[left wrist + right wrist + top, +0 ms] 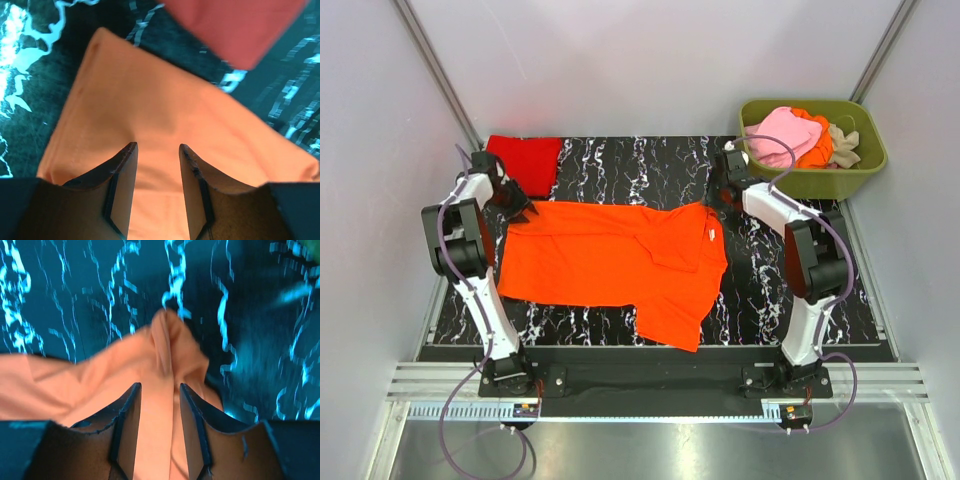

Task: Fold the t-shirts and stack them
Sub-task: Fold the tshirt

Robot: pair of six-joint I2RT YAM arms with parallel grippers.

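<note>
Orange shirt (610,265), far side folded in: limp, light cloth, so take hold at its far corners. Your left gripper (157,146) and right gripper (159,386) stand parted over it, gripping nothing.

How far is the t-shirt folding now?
Done: the red shirt lies folded, far left. In hand: the orange shirt lies with its far side folded in, left gripper and right gripper open above its far edge. Left: folding it, stacking, and the shirts in the green tub.
</note>
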